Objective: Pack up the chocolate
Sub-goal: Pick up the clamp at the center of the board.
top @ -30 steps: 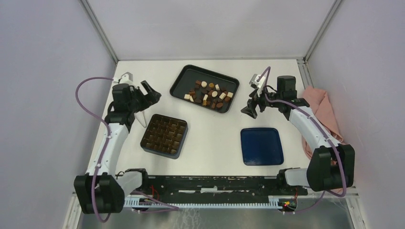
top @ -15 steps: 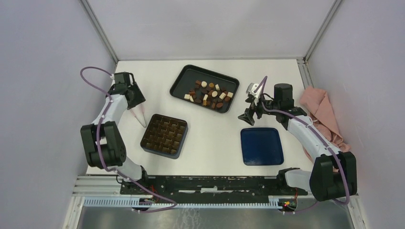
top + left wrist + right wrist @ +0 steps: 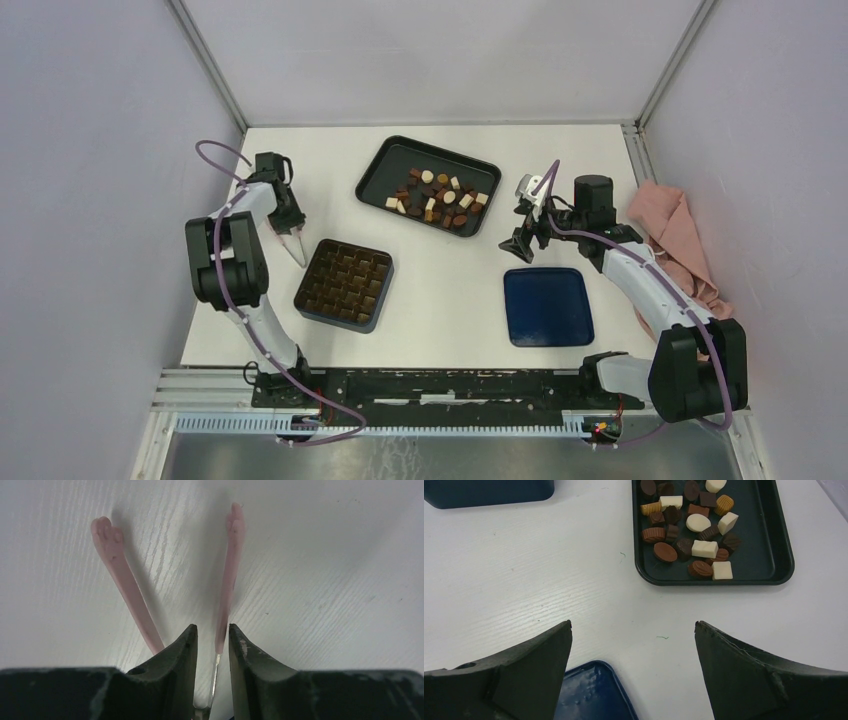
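The chocolate (image 3: pixel 436 194) is a heap of small brown, dark and cream pieces in a black tray (image 3: pixel 378 165) at the back; the right wrist view shows the chocolate (image 3: pixel 689 525) too. My left gripper (image 3: pixel 289 226) is down over the pink tweezers (image 3: pixel 296 248) on the table, left of the dark compartment box (image 3: pixel 344 283). In the left wrist view one leg of the tweezers (image 3: pixel 229 575) runs between the narrowly parted jaws of the left gripper (image 3: pixel 211 626), and I cannot make out a pinch. My right gripper (image 3: pixel 521 244) hangs wide open and empty.
A blue lid (image 3: pixel 547 306) lies at the front right, just under the right gripper (image 3: pixel 633 622); the same lid (image 3: pixel 591 690) shows there. A pink cloth (image 3: pixel 676 235) is bunched against the right wall. Side walls stand close to both arms.
The left arm has folded down and dropped its gripper onto the tweezers, and its jaws have narrowed from wide open. The right gripper sank slightly toward the blue lid, then held still.
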Robot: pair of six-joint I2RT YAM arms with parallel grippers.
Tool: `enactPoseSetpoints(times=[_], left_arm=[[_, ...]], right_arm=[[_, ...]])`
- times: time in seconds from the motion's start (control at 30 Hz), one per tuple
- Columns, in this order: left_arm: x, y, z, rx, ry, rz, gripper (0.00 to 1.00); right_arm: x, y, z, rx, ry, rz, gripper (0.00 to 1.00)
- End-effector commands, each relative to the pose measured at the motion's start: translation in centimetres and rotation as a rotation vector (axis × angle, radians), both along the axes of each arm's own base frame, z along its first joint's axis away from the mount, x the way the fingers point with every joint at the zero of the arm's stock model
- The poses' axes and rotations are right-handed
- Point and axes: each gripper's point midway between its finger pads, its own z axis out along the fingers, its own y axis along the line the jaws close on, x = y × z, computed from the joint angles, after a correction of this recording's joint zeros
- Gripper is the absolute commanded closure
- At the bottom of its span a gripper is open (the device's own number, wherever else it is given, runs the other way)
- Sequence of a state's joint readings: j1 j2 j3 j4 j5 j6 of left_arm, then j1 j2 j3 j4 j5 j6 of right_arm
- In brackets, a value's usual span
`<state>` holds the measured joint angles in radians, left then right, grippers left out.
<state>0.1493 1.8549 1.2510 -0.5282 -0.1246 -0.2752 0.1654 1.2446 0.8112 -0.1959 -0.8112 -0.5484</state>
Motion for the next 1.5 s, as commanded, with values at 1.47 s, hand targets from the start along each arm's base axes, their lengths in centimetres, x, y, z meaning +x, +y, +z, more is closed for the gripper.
enactPoseSetpoints(times=[1.47], left_arm=[[-22.4, -34.1, 34.3, -1.179, -1.231, -1.370, 0.98]], right_arm=[[-6.6, 6.9, 11.2, 0.674, 0.338, 0.233, 0.04]])
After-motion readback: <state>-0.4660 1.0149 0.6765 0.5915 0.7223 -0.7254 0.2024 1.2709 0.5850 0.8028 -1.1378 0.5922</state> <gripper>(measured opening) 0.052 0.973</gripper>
